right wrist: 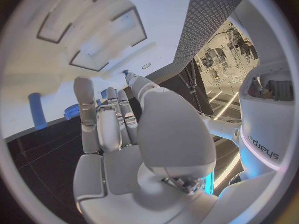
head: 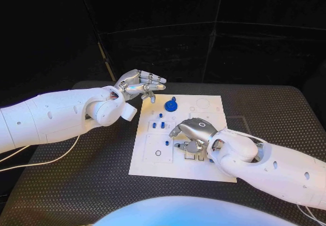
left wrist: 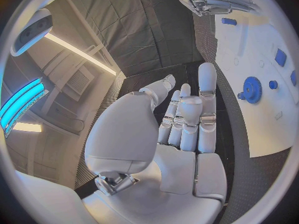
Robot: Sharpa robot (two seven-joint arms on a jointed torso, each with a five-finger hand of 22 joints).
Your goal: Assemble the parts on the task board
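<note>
We count one white task board (head: 178, 162) on the worktop (head: 88, 188). On the board we see one blue gear (head: 172, 105) and four small blue parts (head: 161, 114) near its middle, as far as we can tell. Two robot hands show: the left robot hand (head: 141, 85) and the right robot hand (head: 191, 135).

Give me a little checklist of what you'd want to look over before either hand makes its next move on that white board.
1. Left hand free of parts: ok; it hangs above the far left corner of the white rectangular task board, fingers part curled, holding nothing.
2. Right hand holding a part: cannot tell; its fingers point down at the board's middle and cover what is under them.
3. Round blue toothed gear reachable: ok; it sits uncovered near the board's far edge.
4. Small blue pegs uncovered: ok; they sit between the two hands.
5. Board flat on the black table: ok.
</note>
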